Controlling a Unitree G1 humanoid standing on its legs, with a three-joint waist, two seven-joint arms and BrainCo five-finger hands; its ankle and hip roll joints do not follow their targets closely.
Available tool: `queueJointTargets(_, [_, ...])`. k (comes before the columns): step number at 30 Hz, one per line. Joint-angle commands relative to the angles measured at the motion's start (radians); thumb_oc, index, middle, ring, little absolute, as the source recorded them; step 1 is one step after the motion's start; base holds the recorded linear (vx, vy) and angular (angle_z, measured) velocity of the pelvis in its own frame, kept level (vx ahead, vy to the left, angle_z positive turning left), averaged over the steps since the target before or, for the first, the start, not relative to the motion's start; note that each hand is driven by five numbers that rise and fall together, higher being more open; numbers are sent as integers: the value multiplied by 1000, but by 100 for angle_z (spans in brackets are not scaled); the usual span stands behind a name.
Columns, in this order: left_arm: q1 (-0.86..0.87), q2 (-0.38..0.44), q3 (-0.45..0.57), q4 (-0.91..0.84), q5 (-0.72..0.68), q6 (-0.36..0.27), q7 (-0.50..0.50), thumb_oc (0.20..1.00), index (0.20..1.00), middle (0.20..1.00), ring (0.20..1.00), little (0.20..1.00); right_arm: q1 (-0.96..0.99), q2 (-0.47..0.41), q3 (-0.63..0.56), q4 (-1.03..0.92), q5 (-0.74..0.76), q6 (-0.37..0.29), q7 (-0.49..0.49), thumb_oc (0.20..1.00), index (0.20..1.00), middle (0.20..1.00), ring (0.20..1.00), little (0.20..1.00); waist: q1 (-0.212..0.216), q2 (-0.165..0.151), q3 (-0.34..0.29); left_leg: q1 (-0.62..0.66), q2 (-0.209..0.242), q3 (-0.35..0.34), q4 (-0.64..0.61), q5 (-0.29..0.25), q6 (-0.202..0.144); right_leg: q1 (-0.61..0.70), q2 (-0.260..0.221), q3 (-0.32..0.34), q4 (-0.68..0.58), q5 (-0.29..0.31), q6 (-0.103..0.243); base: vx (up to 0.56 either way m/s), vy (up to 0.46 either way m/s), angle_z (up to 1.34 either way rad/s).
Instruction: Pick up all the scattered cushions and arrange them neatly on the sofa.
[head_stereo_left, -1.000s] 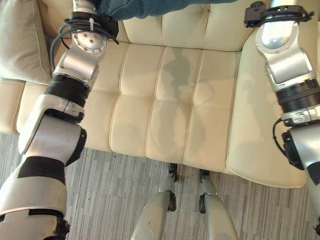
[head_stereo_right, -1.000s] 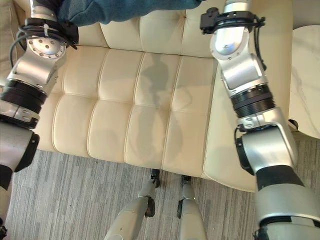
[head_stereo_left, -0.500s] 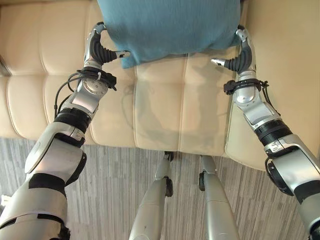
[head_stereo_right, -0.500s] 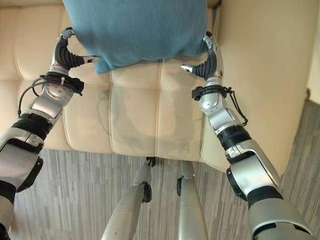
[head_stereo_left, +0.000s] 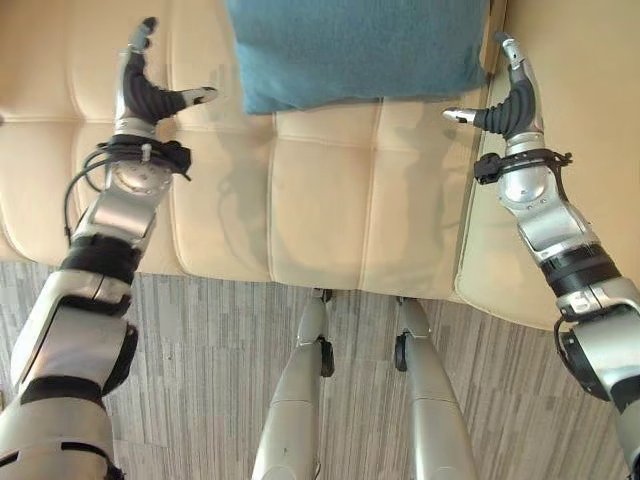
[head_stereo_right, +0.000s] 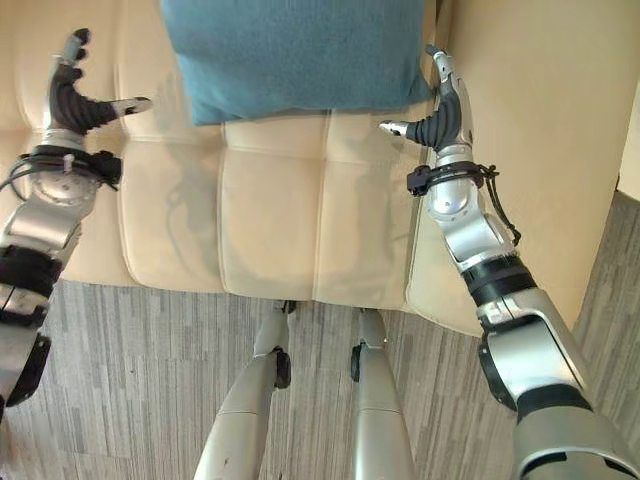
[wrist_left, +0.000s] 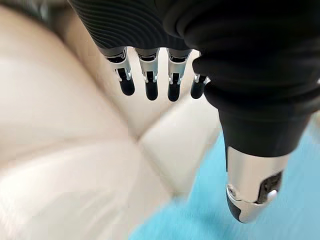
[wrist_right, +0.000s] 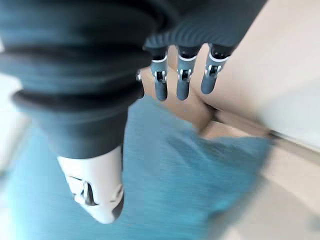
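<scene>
the blue cushion (head_stereo_left: 355, 45) lies at 12 o'clock on the cream sofa (head_stereo_left: 320, 215), propped against the back with its lower edge on the seat, close to the arm at 3 o'clock; it looks squarely set, so this cushion seems placed; whether other cushions are left to gather cannot be told from here, so the task may well have more to do, and a judgement on how far along it is stays loose; the left hand (head_stereo_left: 145, 85) hangs at 10 o'clock, well apart from the cushion's near corner, fingers straight and pointing up the seat, thumb spread wide toward the cushion, holding nothing; its wrist view shows the fingers (wrist_left: 147, 85) straight over bare cream upholstery with blue at the edge; the right hand (head_stereo_left: 505, 95) hangs at 2 o'clock, just beside the cushion's other lower corner but apart from it, between cushion and sofa arm, fingers straight, thumb out wide, empty; its wrist view shows the fingers (wrist_right: 182, 82) extended above the blue cloth without touching.
</scene>
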Motion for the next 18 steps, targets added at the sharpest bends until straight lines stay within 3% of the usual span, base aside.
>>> queueJointTargets(1, [252, -94, 125, -96, -106, -73, -43, 1000, 1000, 1000, 1000, 1000, 240, -25, -107, -144, -25, -56, 77, 1000, 1000, 1000, 1000, 1000, 12, -50, -144, 134, 37, 21, -9, -128, -67, 165, -59, -58, -261, 103, 68, -10, -38, 8])
queueJointTargets(5, [525, -207, 200, -208, -140, -66, -137, 1000, 1000, 1000, 1000, 1000, 511, 13, -238, -228, -25, -56, 136, 1000, 1000, 1000, 1000, 1000, 9, -64, -172, 242, 36, 24, -9, -152, -62, 282, -69, -87, -263, 81, 65, 32, -19, 16])
queueJointTargets(8, [731, -216, 245, -261, -71, -38, -205, 1000, 1000, 1000, 1000, 1000, 707, 47, -335, -244, -16, -65, 182, 1000, 1000, 1000, 1000, 1000, 0, -75, -196, 328, 37, 30, -9, -174, -54, 378, -78, -103, -263, 67, 68, 55, 39, 8])
queueJointTargets(9, [847, -205, 273, -261, 28, -12, -240, 1000, 1000, 1000, 1000, 1000, 826, 78, -386, -228, -10, -63, 229, 1000, 1000, 1000, 1000, 1000, -9, -78, -214, 388, 44, 41, -9, -191, -47, 439, -79, -113, -263, 52, 72, 45, 55, 4])
queueJointTargets(18, [1048, -387, 334, -89, -30, 57, -311, 1000, 1000, 1000, 1000, 1000, 1038, 232, -412, 39, 70, -12, 323, 1000, 1000, 1000, 1000, 1000, -33, -101, -270, 604, 45, 59, -9, -247, 3, 627, -83, -113, -259, 16, 69, 41, 72, -4])
